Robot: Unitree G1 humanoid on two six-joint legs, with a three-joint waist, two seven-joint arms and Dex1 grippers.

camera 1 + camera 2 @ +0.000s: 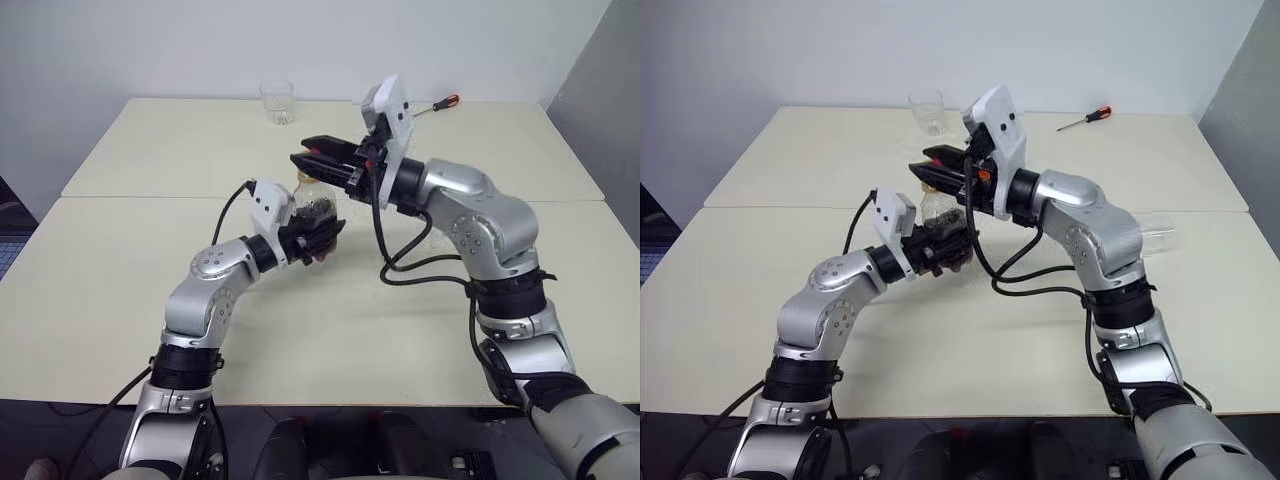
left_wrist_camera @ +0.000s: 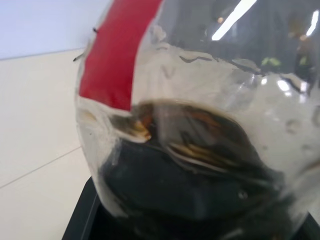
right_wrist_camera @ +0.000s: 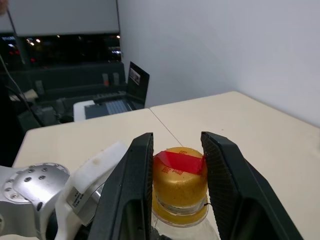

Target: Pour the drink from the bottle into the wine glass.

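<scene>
Between the right gripper's (image 3: pixel 176 165) two black fingers sits the bottle's cap (image 3: pixel 179 177), clamped level from the right. Below, the left gripper (image 1: pixel 318 237) squeezes the upright bottle (image 1: pixel 943 215) mid-table. Wine glass (image 1: pixel 1155 232) lies toppled, far right.

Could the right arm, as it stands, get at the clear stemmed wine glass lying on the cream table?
Probably not right away. The right gripper is closed on the yellow-and-red cap of the clear plastic bottle, while the wine glass lies behind that arm's elbow.
</scene>
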